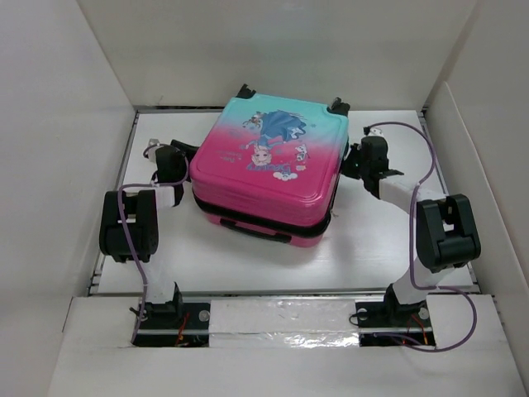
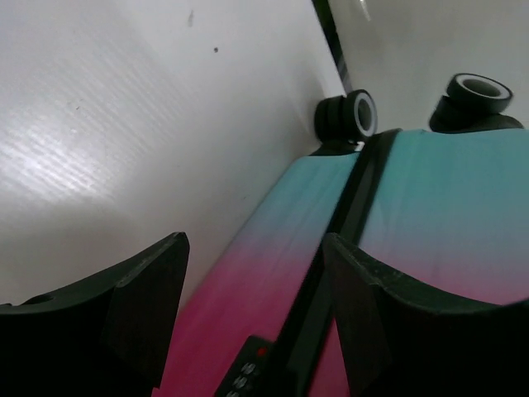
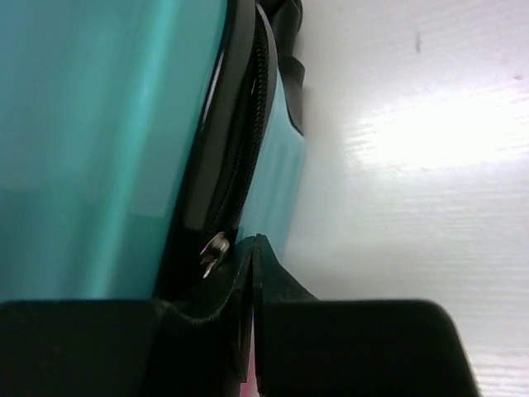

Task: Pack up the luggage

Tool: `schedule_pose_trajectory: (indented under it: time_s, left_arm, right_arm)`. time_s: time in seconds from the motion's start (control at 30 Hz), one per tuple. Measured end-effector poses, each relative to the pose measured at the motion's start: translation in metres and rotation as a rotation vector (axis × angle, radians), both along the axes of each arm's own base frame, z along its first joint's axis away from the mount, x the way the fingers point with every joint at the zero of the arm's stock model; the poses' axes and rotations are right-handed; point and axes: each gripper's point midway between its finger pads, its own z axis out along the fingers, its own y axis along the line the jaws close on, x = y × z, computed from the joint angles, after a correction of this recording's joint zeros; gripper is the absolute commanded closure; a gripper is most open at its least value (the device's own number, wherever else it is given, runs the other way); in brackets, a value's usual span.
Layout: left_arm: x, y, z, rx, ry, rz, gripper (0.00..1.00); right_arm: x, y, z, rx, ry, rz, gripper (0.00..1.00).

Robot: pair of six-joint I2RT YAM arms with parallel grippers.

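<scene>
The luggage (image 1: 264,165) lies flat and closed on the white table, pink-to-teal with the princess print facing up. My left gripper (image 1: 183,161) is open at its left side. In the left wrist view the jaws (image 2: 256,273) stand wide apart over the dark seam and shell (image 2: 273,248), with a combination lock (image 2: 245,374) below. My right gripper (image 1: 351,161) is at the luggage's right side. In the right wrist view its fingers (image 3: 252,248) are pressed together against the zipper line, with a metal zipper pull (image 3: 213,253) just left of the tips.
White walls enclose the table on the left, back and right. Two wheels (image 2: 347,116) point toward the back wall. A black carry handle (image 1: 248,231) sits on the luggage's near side. A white raised ledge (image 1: 281,318) runs along the front between the arm bases.
</scene>
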Motion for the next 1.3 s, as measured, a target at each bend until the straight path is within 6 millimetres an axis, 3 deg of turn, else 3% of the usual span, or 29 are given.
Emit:
schedule_pose_trajectory:
  time_s: [0.07, 0.17, 0.33, 0.43, 0.5, 0.6, 0.67, 0.7, 0.73, 0.83, 0.97, 1.07, 1.3]
  left_arm:
    - [0.006, 0.000, 0.007, -0.010, -0.012, 0.002, 0.36]
    - [0.025, -0.004, 0.037, -0.019, -0.071, -0.008, 0.36]
    - [0.055, -0.023, 0.110, -0.026, -0.228, -0.073, 0.35]
    - [0.063, -0.031, 0.135, -0.012, -0.282, -0.106, 0.35]
    - [0.067, -0.029, 0.133, -0.004, -0.278, -0.107, 0.35]
    - [0.070, -0.030, 0.133, -0.007, -0.280, -0.116, 0.35]
    - [0.070, -0.030, 0.133, -0.001, -0.281, -0.120, 0.35]
    - [0.070, -0.031, 0.133, 0.001, -0.282, -0.121, 0.35]
    - [0.070, -0.030, 0.132, 0.004, -0.283, -0.121, 0.35]
    - [0.068, -0.027, 0.130, 0.009, -0.298, -0.115, 0.35]
    - [0.061, -0.010, 0.105, 0.016, -0.225, -0.089, 0.35]
    - [0.060, -0.007, 0.094, 0.016, -0.188, -0.089, 0.35]
    - [0.079, -0.018, 0.112, 0.023, -0.226, -0.118, 0.35]
  right_arm:
    - [0.006, 0.010, 0.010, 0.050, -0.031, 0.005, 0.94]
    - [0.015, 0.017, 0.016, 0.078, -0.030, -0.008, 0.93]
    - [0.029, 0.031, 0.028, 0.119, -0.043, -0.036, 0.71]
    - [0.024, 0.036, 0.038, 0.155, -0.074, -0.045, 0.58]
    - [0.010, 0.037, 0.043, 0.167, -0.105, -0.047, 0.52]
    - [-0.018, 0.036, 0.058, 0.185, -0.149, -0.033, 0.51]
    - [-0.040, 0.040, 0.071, 0.209, -0.189, 0.000, 0.61]
    - [-0.049, 0.043, 0.076, 0.222, -0.211, 0.016, 0.73]
    - [-0.059, 0.046, 0.079, 0.236, -0.235, 0.035, 0.75]
    - [-0.087, 0.056, 0.061, 0.249, -0.217, 0.081, 0.87]
    - [-0.109, 0.057, 0.024, 0.223, -0.157, 0.076, 0.88]
    - [-0.122, 0.061, 0.024, 0.242, -0.191, 0.071, 0.88]
    - [-0.129, 0.083, 0.026, 0.242, -0.223, 0.085, 0.87]
